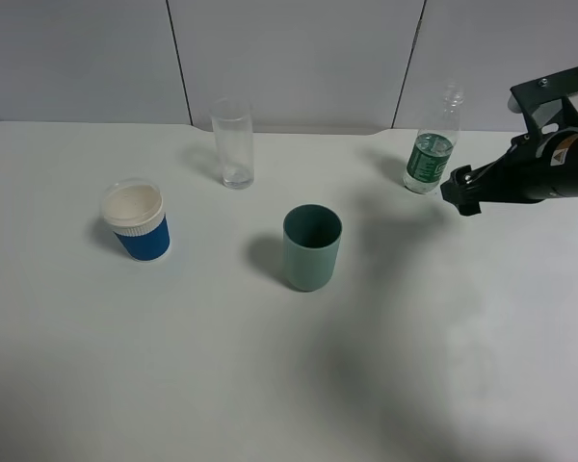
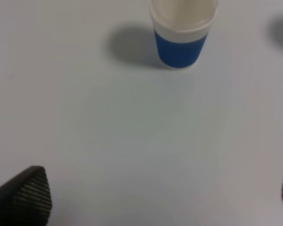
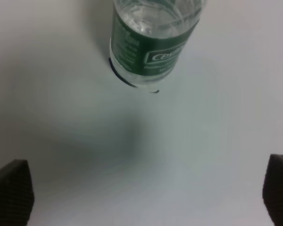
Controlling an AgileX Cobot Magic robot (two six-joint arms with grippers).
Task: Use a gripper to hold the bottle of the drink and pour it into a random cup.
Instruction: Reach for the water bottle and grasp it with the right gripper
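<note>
The bottle (image 1: 431, 154) is small and clear with a dark green label and no cap. It stands upright at the back right of the white table. My right gripper (image 1: 460, 192) hovers just to its right and slightly nearer, not touching it. In the right wrist view the bottle (image 3: 151, 42) stands ahead of the wide-open fingertips (image 3: 9, 193), with nothing between them. The teal-green cup (image 1: 311, 246) stands upright near the table's middle. My left gripper (image 2: 151, 197) is open over bare table; only its fingertips (image 2: 23, 195) show.
A blue ribbed paper cup (image 1: 137, 220) with a white rim stands at the left, also seen in the left wrist view (image 2: 181, 33). A tall clear glass (image 1: 233, 141) stands at the back centre. A grey panelled wall (image 1: 289, 58) runs behind the table.
</note>
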